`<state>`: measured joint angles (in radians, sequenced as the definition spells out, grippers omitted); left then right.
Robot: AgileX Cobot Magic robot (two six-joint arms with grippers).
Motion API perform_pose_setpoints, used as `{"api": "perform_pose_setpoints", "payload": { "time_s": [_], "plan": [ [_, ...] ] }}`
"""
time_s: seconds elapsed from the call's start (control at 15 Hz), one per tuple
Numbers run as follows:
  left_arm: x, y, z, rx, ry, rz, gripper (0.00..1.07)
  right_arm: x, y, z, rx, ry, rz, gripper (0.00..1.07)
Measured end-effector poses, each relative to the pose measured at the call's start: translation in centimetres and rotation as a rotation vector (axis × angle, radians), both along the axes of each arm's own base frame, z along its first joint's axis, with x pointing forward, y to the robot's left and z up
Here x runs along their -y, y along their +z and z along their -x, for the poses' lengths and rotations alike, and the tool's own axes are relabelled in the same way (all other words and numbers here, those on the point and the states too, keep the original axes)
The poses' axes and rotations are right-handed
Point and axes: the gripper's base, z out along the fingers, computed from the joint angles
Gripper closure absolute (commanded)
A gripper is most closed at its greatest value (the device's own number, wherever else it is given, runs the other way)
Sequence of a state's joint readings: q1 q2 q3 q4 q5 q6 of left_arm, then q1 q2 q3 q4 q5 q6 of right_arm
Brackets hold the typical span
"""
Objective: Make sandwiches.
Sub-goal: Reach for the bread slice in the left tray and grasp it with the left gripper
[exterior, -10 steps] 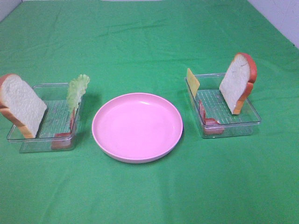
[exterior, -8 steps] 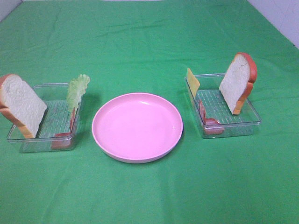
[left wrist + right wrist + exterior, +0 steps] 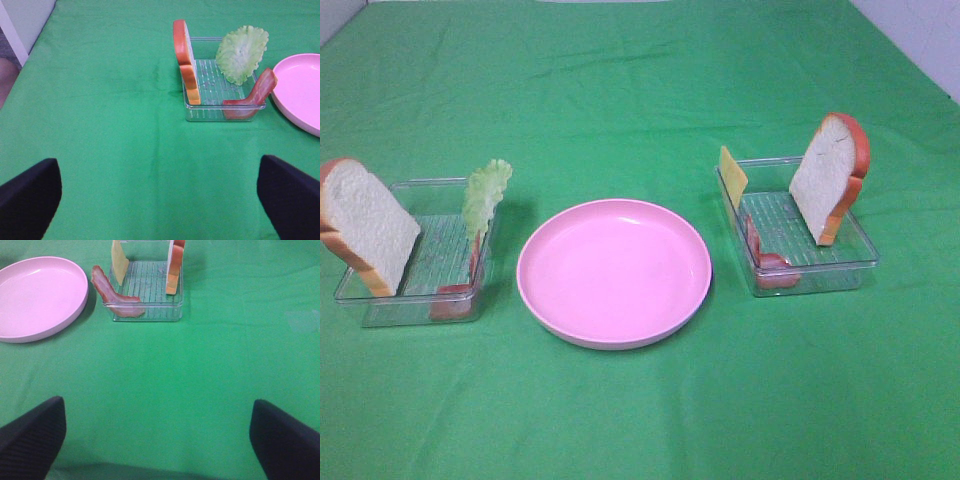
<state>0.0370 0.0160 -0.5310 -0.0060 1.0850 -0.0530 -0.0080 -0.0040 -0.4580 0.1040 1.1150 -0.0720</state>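
No sandwich is stacked; the parts stand in two clear trays. The left tray (image 3: pixel 380 300) holds a bread slice (image 3: pixel 365 225), a lettuce leaf (image 3: pixel 485 195) and a bacon strip (image 3: pixel 450 298). The right tray (image 3: pixel 820 275) holds a bread slice (image 3: pixel 830 175), a yellow cheese square (image 3: pixel 731 176) and a bacon strip (image 3: pixel 765 262). The pink plate (image 3: pixel 613 270) between them is empty. In the left wrist view, my left gripper (image 3: pixel 160 200) is open, well back from bread (image 3: pixel 185 60), lettuce (image 3: pixel 242 54) and bacon (image 3: pixel 252 95). In the right wrist view, my right gripper (image 3: pixel 157 437) is open, back from cheese (image 3: pixel 119 260), bacon (image 3: pixel 115 292) and bread (image 3: pixel 175 267).
A green cloth (image 3: pixel 640 400) covers the whole table. A pale wall or edge shows at the far right corner (image 3: pixel 920 35). Neither arm shows in the exterior high view.
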Motion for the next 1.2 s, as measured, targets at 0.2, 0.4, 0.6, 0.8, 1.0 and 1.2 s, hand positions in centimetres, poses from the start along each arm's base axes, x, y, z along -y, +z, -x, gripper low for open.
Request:
{"api": "perform_pose_setpoints", "payload": {
  "time_s": [0.2, 0.4, 0.6, 0.8, 1.0, 1.2],
  "plan": [
    [-0.4, 2.9, -2.6, 0.004, 0.021, -0.03, 0.06, 0.0, 0.0, 0.0, 0.0, 0.0, 0.0, 0.12],
    [-0.8, 5.0, -6.1, -0.031, 0.053, -0.028, 0.06, 0.0, 0.0, 0.0, 0.0, 0.0, 0.0, 0.12],
    [-1.0, 7.2, -12.0, -0.167, 0.059, -0.021, 0.06, 0.0, 0.0, 0.0, 0.0, 0.0, 0.0, 0.12],
    [-1.2, 8.0, -17.2, -0.276, 0.074, 0.001, 0.06, 0.0, 0.0, 0.0, 0.0, 0.0, 0.0, 0.12],
    [-1.4, 7.8, -21.4, -0.375, 0.076, 0.002, 0.06, 0.0, 0.0, 0.0, 0.0, 0.0, 0.0, 0.12],
    [-1.6, 5.3, -26.5, -0.512, 0.076, 0.002, 0.06, 0.0, 0.0, 0.0, 0.0, 0.0, 0.0, 0.12]
  ]
}}
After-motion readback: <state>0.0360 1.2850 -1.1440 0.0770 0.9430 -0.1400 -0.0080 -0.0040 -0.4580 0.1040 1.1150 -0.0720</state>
